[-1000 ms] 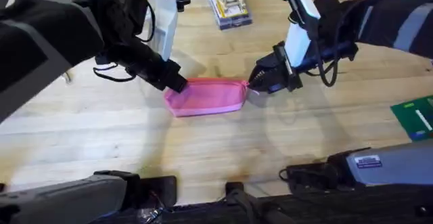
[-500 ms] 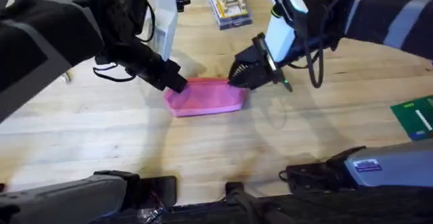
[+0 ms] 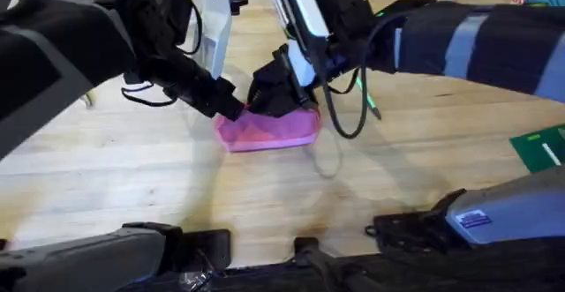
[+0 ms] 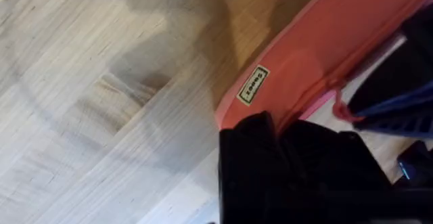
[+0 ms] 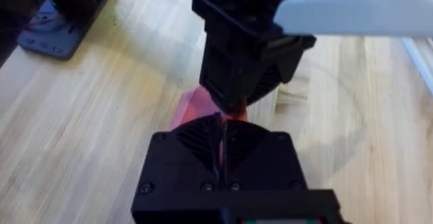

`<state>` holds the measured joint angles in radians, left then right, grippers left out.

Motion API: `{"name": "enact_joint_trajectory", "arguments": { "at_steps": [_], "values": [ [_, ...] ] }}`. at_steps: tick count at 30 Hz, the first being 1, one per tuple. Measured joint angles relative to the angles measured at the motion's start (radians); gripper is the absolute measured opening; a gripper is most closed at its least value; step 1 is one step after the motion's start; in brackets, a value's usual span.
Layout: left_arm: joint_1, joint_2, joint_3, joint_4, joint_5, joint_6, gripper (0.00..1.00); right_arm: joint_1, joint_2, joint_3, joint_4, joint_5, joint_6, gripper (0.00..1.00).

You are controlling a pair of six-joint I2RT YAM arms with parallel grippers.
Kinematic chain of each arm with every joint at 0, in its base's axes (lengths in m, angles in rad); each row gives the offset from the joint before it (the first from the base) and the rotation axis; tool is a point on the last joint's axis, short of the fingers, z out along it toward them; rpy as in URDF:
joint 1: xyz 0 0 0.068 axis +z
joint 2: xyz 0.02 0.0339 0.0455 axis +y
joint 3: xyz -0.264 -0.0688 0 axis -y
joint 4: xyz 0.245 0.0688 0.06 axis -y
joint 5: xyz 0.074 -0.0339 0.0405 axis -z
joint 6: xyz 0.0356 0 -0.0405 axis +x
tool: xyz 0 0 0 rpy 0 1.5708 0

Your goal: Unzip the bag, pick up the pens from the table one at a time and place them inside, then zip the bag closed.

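The right gripper (image 5: 222, 126) is seen with its two black fingers pressed together, no gap between them. Just beyond the fingertips a small patch of the pink-red bag (image 5: 196, 105) is exposed. Directly past that patch, the left gripper (image 5: 233, 105) is met nose to nose, pointed down at the same spot of fabric. The pale planked table (image 5: 95, 109) is spread on both sides of the claw.

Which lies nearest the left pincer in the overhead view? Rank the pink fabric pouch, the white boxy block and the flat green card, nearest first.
1. the soft pink fabric pouch, touching the left pincer.
2. the white boxy block, just behind it.
3. the flat green card, far off to the right.
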<state>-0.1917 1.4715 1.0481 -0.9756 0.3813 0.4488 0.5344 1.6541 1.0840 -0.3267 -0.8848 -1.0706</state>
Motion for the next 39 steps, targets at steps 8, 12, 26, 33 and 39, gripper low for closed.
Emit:
{"name": "enact_joint_trajectory", "arguments": {
  "at_steps": [8,12,26,33,39],
  "values": [
    [0.0,0.0,0.0,-0.001,-0.001,0.0,0.041,0.021,0.012,0.0,0.022,0.001,0.05,0.03],
    [0.0,0.0,0.0,0.002,0.0,0.0,0.041,0.003,0.012,0.0,0.008,-0.007,0.072,0.465],
    [0.0,0.0,0.0,0.0,0.0,0.0,0.041,-0.087,-0.313,0.004,-0.325,0.265,0.094,0.997],
    [0.0,0.0,0.0,0.013,-0.003,0.003,0.547,-0.099,-0.343,0.005,-0.336,0.294,0.125,0.997],
    [0.002,0.0,0.0,0.023,-0.004,0.0,0.995,-0.099,-0.342,0.005,-0.359,0.294,0.119,0.998]
  ]
}}
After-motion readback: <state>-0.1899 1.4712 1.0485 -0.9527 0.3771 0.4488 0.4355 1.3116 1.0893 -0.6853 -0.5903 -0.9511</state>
